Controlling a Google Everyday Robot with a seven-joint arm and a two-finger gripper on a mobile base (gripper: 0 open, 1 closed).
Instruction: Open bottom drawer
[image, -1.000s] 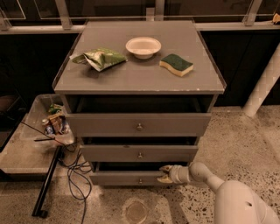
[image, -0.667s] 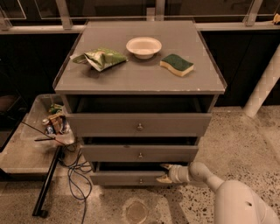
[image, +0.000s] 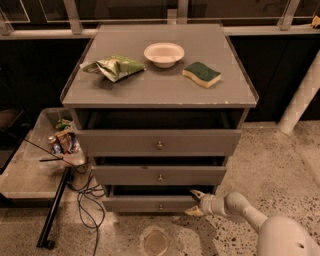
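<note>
It reads as a robot test corner in a lab or office building, not a home. A lone grey drawer cabinet (image: 160, 92) stands on a speckled polished floor (image: 280, 165), with metal-framed glass panels (image: 45, 34) at twelve o'clock and a white column (image: 301, 97) at three o'clock. A clear bin (image: 50, 112) of clutter, loose cables (image: 82, 197) and a black stand pole (image: 56, 205) lie at eight o'clock. The robot's hand (image: 196, 202) sits at five o'clock, at the bottom drawer's (image: 140, 204) right end.

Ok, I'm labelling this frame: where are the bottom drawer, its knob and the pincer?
bottom drawer (image: 132, 204): camera view, left part of its grey front.
knob (image: 160, 206): camera view, its round metal face.
pincer (image: 194, 202): camera view, tip, at the drawer's right end.
</note>
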